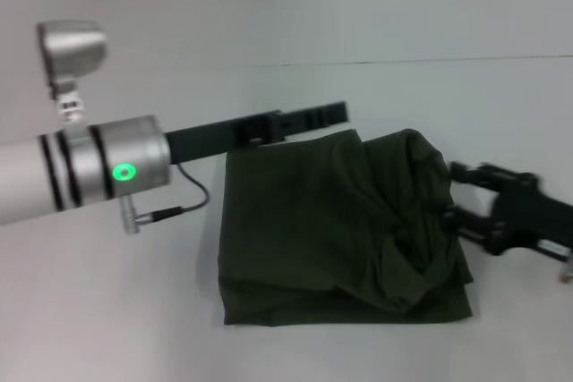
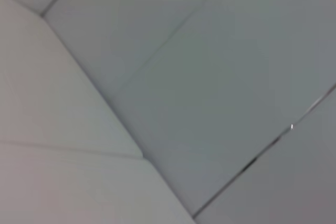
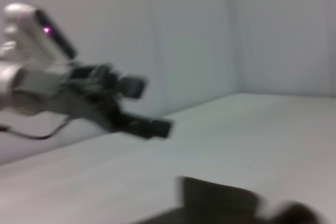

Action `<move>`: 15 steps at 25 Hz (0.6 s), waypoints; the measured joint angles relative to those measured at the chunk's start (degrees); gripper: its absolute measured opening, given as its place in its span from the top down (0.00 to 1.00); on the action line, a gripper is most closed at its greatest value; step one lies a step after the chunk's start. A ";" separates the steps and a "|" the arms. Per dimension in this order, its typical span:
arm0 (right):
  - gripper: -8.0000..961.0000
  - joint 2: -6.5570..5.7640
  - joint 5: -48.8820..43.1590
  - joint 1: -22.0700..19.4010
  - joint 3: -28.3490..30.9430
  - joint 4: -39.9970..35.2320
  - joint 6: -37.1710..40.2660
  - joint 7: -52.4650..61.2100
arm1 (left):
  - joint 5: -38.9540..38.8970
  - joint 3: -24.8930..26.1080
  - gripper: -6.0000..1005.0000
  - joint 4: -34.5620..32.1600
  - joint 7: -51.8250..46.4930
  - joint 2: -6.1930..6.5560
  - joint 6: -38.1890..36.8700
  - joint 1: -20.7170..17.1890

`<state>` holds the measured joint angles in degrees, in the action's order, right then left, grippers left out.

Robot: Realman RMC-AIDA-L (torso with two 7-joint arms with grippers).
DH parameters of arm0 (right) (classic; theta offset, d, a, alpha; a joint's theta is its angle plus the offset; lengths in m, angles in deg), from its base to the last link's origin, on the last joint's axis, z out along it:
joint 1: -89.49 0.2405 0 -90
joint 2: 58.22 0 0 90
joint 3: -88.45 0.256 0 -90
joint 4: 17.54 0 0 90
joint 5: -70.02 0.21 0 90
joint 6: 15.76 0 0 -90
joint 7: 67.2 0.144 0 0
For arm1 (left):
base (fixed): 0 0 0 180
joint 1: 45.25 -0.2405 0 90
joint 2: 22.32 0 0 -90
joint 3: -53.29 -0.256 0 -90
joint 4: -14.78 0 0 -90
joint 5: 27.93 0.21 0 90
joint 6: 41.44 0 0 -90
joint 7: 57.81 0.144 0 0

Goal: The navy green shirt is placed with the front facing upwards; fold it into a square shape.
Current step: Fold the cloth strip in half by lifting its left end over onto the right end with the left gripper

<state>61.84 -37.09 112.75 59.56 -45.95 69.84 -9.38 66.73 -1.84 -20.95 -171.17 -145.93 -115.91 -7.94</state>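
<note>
Navy green shirt [image 1: 331, 230] lies on the white desk [image 1: 107, 310] in the middle of the head view, already bundled into a rough rectangle, plain green side up, no lettering visible. Its left part is flat and smooth; its right part is bunched into a raised, wrinkled heap with loose folds [image 1: 412, 212]. Long axis now runs roughly left to right, near edge fairly straight. My right end effector [image 1: 461, 194] is at the shirt's right edge, right against the crumpled heap; fingers point toward the cloth, partly open and not pinching fabric. My left end effector [image 1: 313, 118] reaches out past the far left corner of the shirt, just beside or slightly over the far edge; it appears raised, holds nothing that I can see, and its fingers are wide open. The right wrist view shows that left end effector [image 3: 131, 108] out across the desk and a dark flap of shirt [image 3: 220, 203] close under my right wrist. Left wrist view shows only blank pale surfaces. Judgement: the messy part lies on the right, so the right arm is the nearer one; next move likely needs the heap flattened or folded leftward over the smooth half to square it.
</note>
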 joint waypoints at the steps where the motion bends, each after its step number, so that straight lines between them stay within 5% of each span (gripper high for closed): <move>1: 0.36 0.08 0.04 0.90 -1.20 0.84 -0.12 -0.04 | -0.01 1.39 0.12 -0.65 0.35 0.00 -0.87 -0.74; 8: 0.36 0.18 0.34 8.96 -5.78 8.19 -2.57 -0.93 | -0.11 8.30 0.12 -2.47 2.29 0.30 -6.12 -4.02; 15: 0.36 0.43 0.41 14.24 -9.48 14.01 -5.59 -1.87 | -0.10 9.01 0.12 -2.29 3.40 0.43 -6.65 -4.85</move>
<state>62.27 -36.67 126.99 50.08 -31.94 64.26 -11.25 66.62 7.16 -23.23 -167.77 -145.50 -122.56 -12.79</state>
